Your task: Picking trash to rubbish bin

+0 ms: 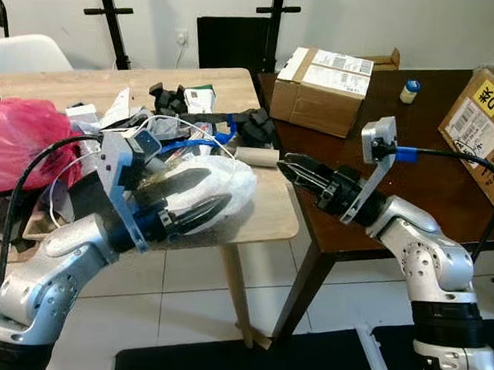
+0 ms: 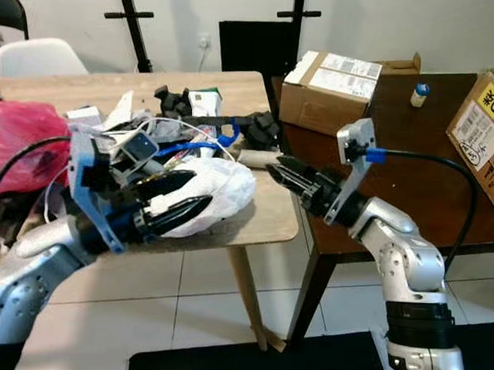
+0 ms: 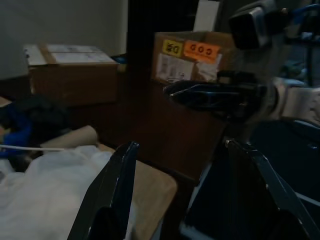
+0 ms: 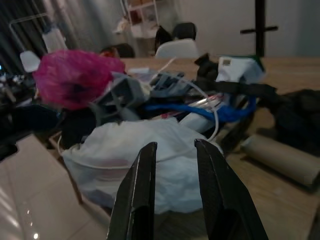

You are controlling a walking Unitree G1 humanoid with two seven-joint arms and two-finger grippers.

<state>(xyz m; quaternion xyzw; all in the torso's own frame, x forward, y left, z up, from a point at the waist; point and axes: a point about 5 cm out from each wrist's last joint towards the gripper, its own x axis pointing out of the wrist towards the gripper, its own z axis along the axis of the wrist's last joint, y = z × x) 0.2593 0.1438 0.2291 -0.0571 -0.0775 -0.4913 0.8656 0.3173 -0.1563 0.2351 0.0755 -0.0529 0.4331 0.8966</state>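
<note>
Left eye view has the left gripper (image 1: 198, 201) with fingers apart, above and beside the white plastic bag (image 1: 222, 184) at the bench (image 1: 266, 219) edge. Right gripper (image 1: 293, 167) points at the bag, fingers slightly apart. Risk: the white cable (image 1: 201, 141) snags and drags clutter off.

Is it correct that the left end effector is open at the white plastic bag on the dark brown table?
Not quite. The left end effector is open at the white plastic bag, but the bag lies on the light wooden table, not the dark brown table. The left eye view shows this.
</note>
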